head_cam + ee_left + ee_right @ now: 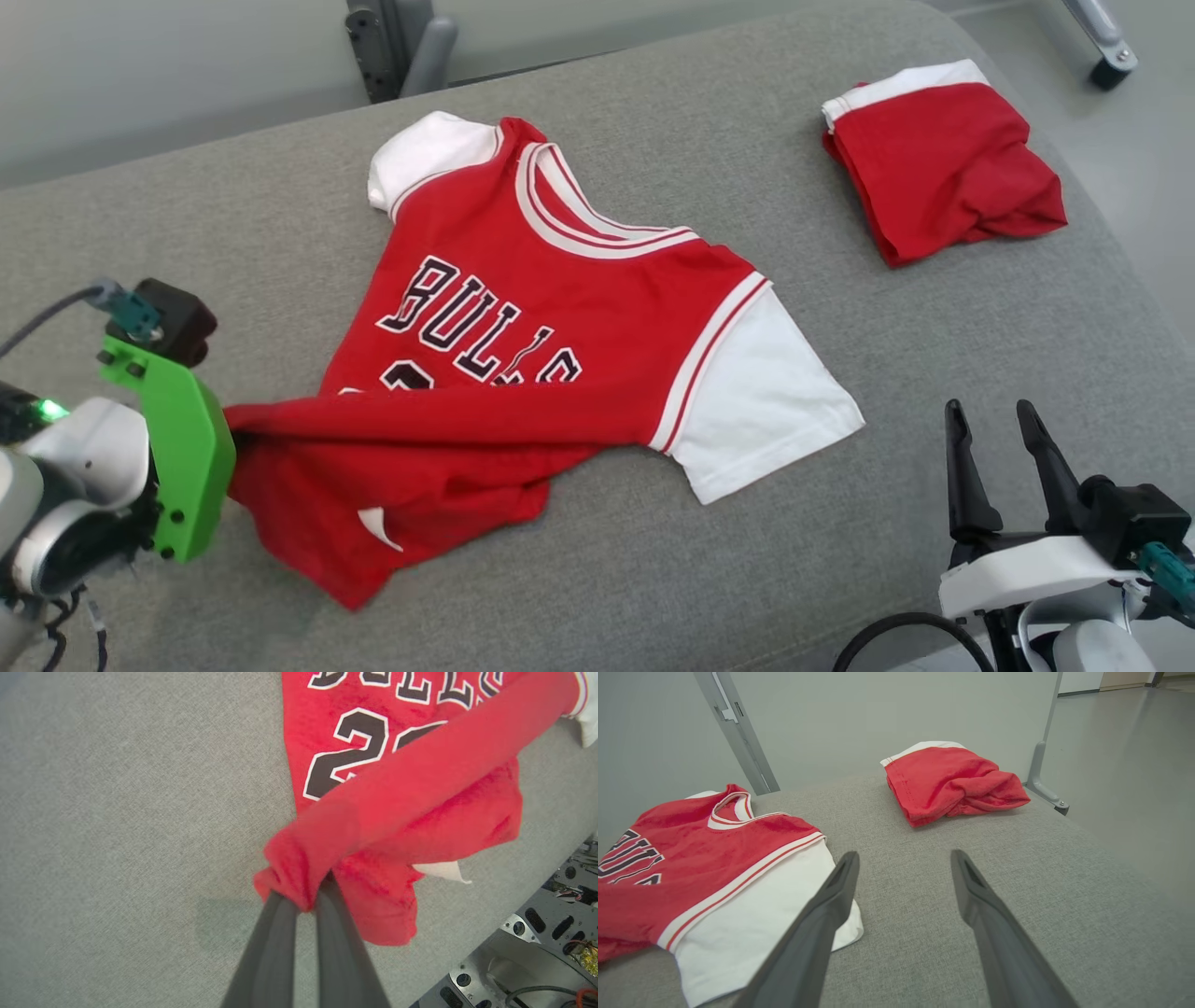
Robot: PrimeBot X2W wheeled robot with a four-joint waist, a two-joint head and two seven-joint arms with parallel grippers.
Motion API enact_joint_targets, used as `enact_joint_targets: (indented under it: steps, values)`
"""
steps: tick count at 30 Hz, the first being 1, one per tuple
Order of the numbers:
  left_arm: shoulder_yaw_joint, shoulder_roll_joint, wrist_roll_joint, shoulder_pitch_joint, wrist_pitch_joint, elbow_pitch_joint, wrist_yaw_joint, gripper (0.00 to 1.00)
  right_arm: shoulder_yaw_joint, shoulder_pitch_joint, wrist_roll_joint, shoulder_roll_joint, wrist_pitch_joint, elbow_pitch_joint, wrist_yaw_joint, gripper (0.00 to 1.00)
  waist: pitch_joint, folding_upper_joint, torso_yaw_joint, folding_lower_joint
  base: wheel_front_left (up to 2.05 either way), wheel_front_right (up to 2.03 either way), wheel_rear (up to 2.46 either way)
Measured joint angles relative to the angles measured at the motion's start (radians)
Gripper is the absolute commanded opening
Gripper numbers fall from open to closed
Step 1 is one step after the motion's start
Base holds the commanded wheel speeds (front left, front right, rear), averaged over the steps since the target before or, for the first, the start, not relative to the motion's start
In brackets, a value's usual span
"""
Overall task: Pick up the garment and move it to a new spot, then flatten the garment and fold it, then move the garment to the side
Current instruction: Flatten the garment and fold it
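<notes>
With the left gripper (pixel 308 896) clamped shut on the bunched hem of the Bulls jersey (pixel 523 308) lying mid-way across the bench (pixel 653 579) and the right gripper (pixel 990 411) gaping empty by the near right corner, a one-sided pull may twist the cloth or slip from the pinch.

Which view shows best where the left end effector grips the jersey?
The left wrist view: the left end effector is shut on a bunched corner of the jersey. In the head view a green mount covers that grip; the right wrist view gives the jersey's white sleeve and collar.
</notes>
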State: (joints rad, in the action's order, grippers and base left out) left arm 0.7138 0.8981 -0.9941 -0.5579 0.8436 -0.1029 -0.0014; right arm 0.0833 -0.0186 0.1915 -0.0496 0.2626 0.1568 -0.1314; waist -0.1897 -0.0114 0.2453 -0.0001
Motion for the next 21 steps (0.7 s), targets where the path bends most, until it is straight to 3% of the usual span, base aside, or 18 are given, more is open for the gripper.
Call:
enact_joint_targets:
  steps: [2,3,4,5,6,11,13,16,17,21]
  values:
    - [-0.009,-0.023,0.013,-0.030,-0.020,0.089,0.006,0.00,-0.001,-0.002,0.006,0.000,0.000,0.003,0.000,1.00,-0.014,0.0000,0.017,0.0000,0.00,0.00,0.00]
    - [-0.019,-0.034,0.016,-0.041,-0.040,0.132,0.011,0.32,-0.003,-0.002,0.010,-0.001,0.000,0.005,0.000,1.00,-0.021,0.0000,0.026,0.0000,0.00,0.00,0.00]
    - [-0.025,-0.042,0.017,-0.045,-0.057,0.166,0.012,0.44,-0.005,-0.002,0.011,-0.001,0.000,0.007,0.000,1.00,-0.028,0.0000,0.035,0.0000,0.00,0.00,0.00]
    - [-0.027,-0.049,0.017,-0.045,-0.070,0.195,0.010,0.44,-0.006,-0.002,0.014,0.000,0.000,0.008,0.000,1.00,-0.034,0.0000,0.044,0.0000,0.00,0.00,0.00]
    - [-0.026,-0.057,0.015,-0.044,-0.079,0.216,0.003,1.00,-0.002,-0.001,0.019,0.000,0.000,0.008,0.000,1.00,-0.039,0.0000,0.053,0.0000,0.00,0.00,0.00]
    - [-0.042,-0.069,0.031,-0.025,-0.190,0.259,-0.011,1.00,0.029,0.023,0.015,-0.001,0.000,0.008,0.000,1.00,-0.060,0.0000,0.072,0.0000,0.00,0.00,0.00]
    - [-0.068,-0.066,0.061,-0.007,-0.274,0.249,0.009,1.00,0.034,0.025,0.003,0.000,0.000,0.007,0.000,1.00,-0.058,0.0000,0.067,0.0000,0.00,0.00,0.00]
    - [-0.114,-0.060,0.084,0.048,-0.403,0.205,0.076,1.00,0.045,0.027,-0.014,0.000,0.000,-0.004,0.000,1.00,-0.051,0.0000,0.052,0.0000,0.00,0.00,0.00]
    - [-0.149,-0.065,0.075,0.108,-0.479,0.157,0.124,1.00,0.052,0.030,-0.025,0.000,0.000,-0.011,0.000,1.00,-0.043,0.0000,0.036,0.0000,0.00,0.00,0.00]
    - [-0.198,-0.128,0.058,0.240,-0.625,0.053,0.231,1.00,0.068,0.041,-0.049,0.000,0.000,-0.020,0.000,1.00,-0.030,0.0000,-0.008,0.0000,0.00,0.00,0.00]
